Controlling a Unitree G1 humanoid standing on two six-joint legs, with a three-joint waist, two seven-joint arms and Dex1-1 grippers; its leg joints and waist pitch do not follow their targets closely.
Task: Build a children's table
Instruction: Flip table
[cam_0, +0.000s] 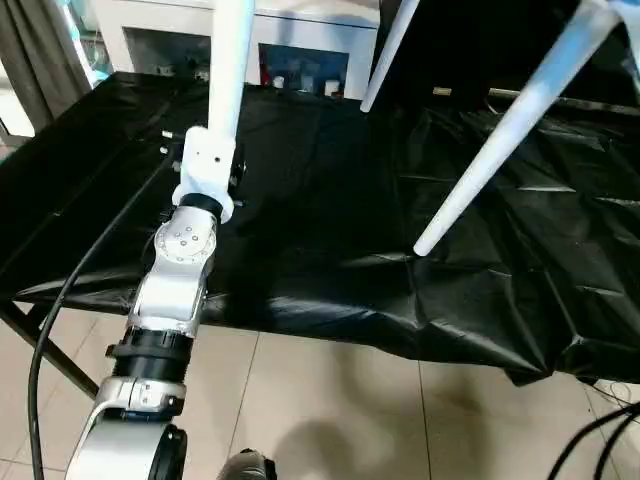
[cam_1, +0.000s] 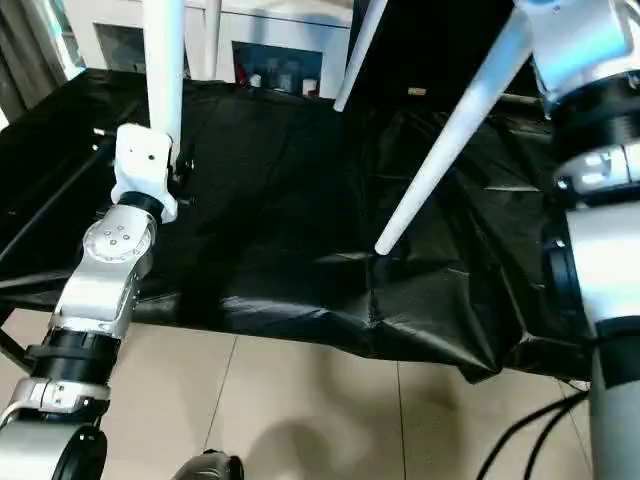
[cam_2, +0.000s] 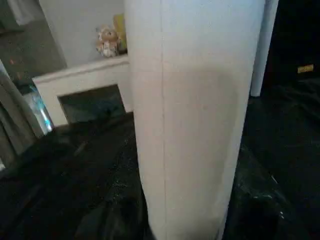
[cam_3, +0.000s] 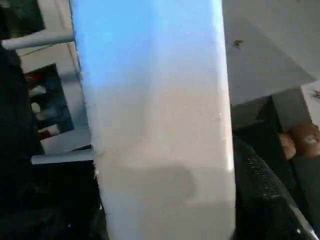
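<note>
- Leftmost, the left arm (cam_0: 165, 300) reaches up from the bottom edge over a table draped in a black plastic sheet (cam_0: 330, 250); its white wrist block sits against an upright white table leg (cam_0: 232, 70) that rises out of the top of the picture.
- Whether the left claw is open or clamped on that leg, I cannot tell: in the left wrist view the leg (cam_2: 195, 115) stands very close in front of the camera.
- Behind, past the table's far edge, stands a white cabinet (cam_0: 290, 45) with glass doors and small items on its shelves.
- Further right, a second leg (cam_0: 390, 50) slants up toward the top edge at mid-picture.
- Next, a third leg (cam_0: 510, 125) runs diagonally from upper right down to a rounded tip resting on the black sheet.
- At the far right, the right arm (cam_1: 600, 180) stands tall, its upper end meeting that diagonal leg near the top. The right claw is closed; the right wrist view shows a broad white surface (cam_3: 160, 125) up close.
</note>
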